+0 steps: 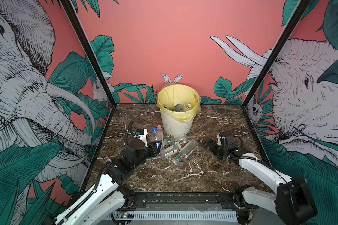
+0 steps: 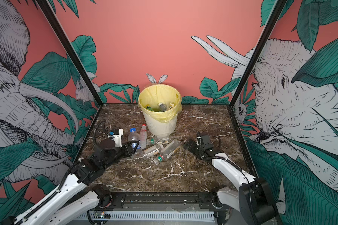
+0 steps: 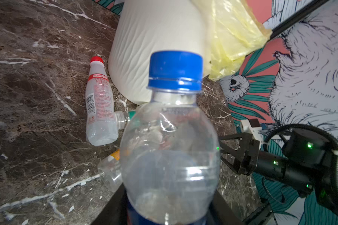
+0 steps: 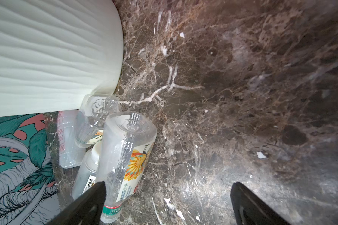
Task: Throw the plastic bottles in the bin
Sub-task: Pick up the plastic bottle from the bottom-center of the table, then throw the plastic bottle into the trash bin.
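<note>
While the left gripper (image 1: 158, 146) is clamped on a clear blue-capped bottle (image 1: 155, 134) just left of centre in both top views, the right gripper (image 1: 208, 145) hangs low over the dark marble table (image 1: 183, 175) right of centre, its jaws wide apart with nothing between them. The cream bin (image 1: 177, 124), lined with a yellow bag (image 1: 185, 116), stands mid-frame by the back wall, with several bottles (image 1: 178, 106) already inside. At its foot, between the two grippers, lies a heap of clear bottles (image 1: 185, 151), a red-capped bottle (image 1: 159, 130) at its left edge.
</note>
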You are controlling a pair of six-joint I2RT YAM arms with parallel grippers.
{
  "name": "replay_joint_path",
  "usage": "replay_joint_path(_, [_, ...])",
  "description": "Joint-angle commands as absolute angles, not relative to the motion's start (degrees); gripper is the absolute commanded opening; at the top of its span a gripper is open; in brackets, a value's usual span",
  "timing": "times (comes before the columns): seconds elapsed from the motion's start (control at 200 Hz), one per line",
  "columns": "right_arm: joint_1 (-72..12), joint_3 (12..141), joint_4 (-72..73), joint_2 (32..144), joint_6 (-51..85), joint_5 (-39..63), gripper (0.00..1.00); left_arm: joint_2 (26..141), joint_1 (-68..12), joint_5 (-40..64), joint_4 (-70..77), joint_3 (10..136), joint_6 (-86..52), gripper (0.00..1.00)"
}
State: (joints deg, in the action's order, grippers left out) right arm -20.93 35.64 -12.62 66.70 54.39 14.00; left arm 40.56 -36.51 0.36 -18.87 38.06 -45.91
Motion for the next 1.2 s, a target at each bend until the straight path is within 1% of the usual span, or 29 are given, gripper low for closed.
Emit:
replay_joint_path(0.0, [-20.65,36.91,-11.86,66.43,53.97,14.09,0.99,41.58,-32.07,10.25,-11.93,35.67,-46.37,0.51])
replay_joint_path(0.12, [-20.66,37.35,-13.26,66.14,52.86,14.23,0.99,41.64,-27.01,15.6,-5.11,32.52,-48.98,0.51])
replay_joint_path(0.235, [-20.65,36.67,-13.33,65.66,52.65,13.93,0.99,41.83,-21.26,21.63,7.24,27.6,-55.92,0.51])
replay_joint_path(0.3, [-20.65,36.55,-13.18,65.74,52.65,14.21,0.99,42.41,-20.01,22.06,6.39,28.4,-56.1,0.5])
replay_joint_path(0.455, [-20.65,36.76,-14.12,64.96,51.93,14.48,0.99,43.28,-19.95,22.11,1.3,33.79,-53.3,0.51])
replay_joint_path(0.525, [-20.59,36.56,-14.58,64.43,51.32,13.7,0.99,44.41,-19.93,20.43,-4.23,38.41,-50.7,0.51])
replay_joint_path(0.62, [-20.57,37.36,-16.3,63.78,50.48,13.56,0.99,48.36,-19.88,15.41,-17.42,48.58,-47.62,0.52])
replay_joint_path(0.7, [-20.56,36.98,-16.55,62.64,50.45,13.67,0.99,52.91,-19.86,18.22,-16.5,55.7,-45.92,0.52])
replay_joint_path(0.8, [-20.57,35.75,-15.82,61.25,51.23,13.28,0.99,60.27,-19.91,18.53,-15.98,66.03,-46.26,0.54])
replay_joint_path(0.86, [-20.57,35.19,-15.89,60.67,51.93,13.63,0.99,67.47,-19.93,19.73,-15.97,73.78,-47.66,0.55])
replay_joint_path(0.94, [-20.56,34.4,-15.48,59.66,52.71,13.89,0.99,79.91,-20.94,26.06,-15.65,86.26,-48.88,0.55])
replay_joint_path(0.955, [-20.55,34.23,-15.46,59.46,52.82,13.85,0.99,81.97,-21.44,26.86,-15.94,88.58,-48.84,0.56])
replay_joint_path(0.995, [-20.56,33.79,-15.37,58.88,53.29,13.8,0.99,87.76,-22.33,28.96,-17.84,95.11,-48.37,0.66])
replay_joint_path(1.005, [-20.56,33.69,-15.31,58.77,53.44,13.78,0.99,89.07,-22.46,29.34,-18.41,96.75,-48.17,0.8])
replay_joint_path(1.02, [-20.58,33.63,-15.28,58.53,53.64,13.74,0.99,90.84,-22.57,29.88,-19.4,98.57,-48.09,0.94])
replay_joint_path(1.03, [-20.57,33.52,-15.22,58.42,53.73,13.76,0.99,91.81,-22.58,30.17,-20.03,99.9,-48.06,0.98])
replay_joint_path(1.095, [-20.57,33.71,-16.15,57.48,53.96,13.86,0.99,94.8,-22.27,31.59,-20.1,103.42,-48.5,0.99])
replay_joint_path(1.19, [-20.57,34.32,-17.48,55.56,54.02,14.06,0.99,91.65,-21.81,28.36,-17.55,102.05,-46.93,1.0])
